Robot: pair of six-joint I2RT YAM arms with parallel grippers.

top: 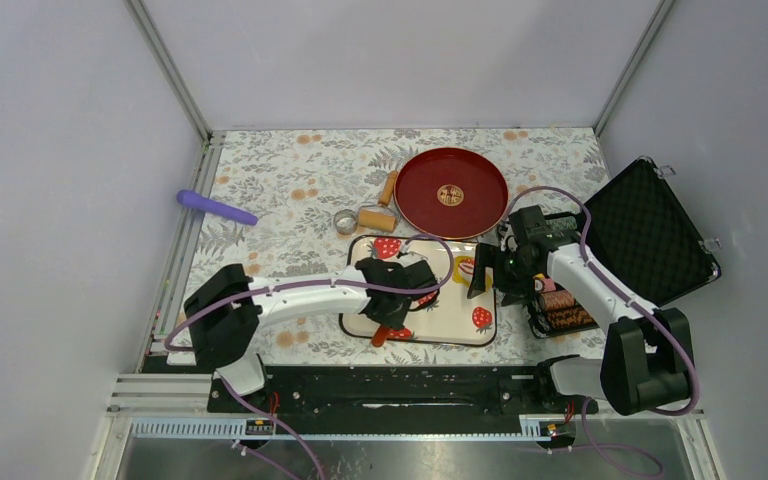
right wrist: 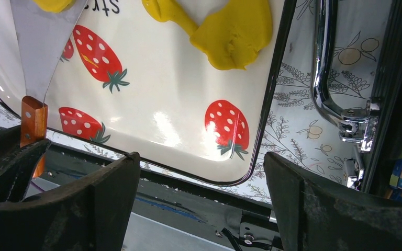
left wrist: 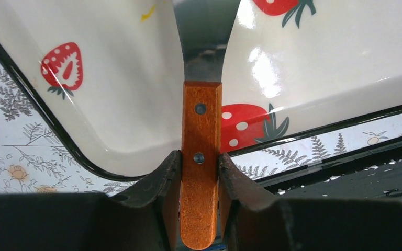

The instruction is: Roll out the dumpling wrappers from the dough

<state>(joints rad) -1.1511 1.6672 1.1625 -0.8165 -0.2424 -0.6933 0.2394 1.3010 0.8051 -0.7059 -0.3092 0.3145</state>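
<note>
Plain pale grey walls close in the table on three sides, metal posts at the rear corners; flowered cloth covers it.

Smooth wood scraper handle between matt black left fingers, metal blade beyond them, glossy white tray, matt yellow dough ahead of right fingers

The dough is cut off by the right wrist view's top edge.
</note>
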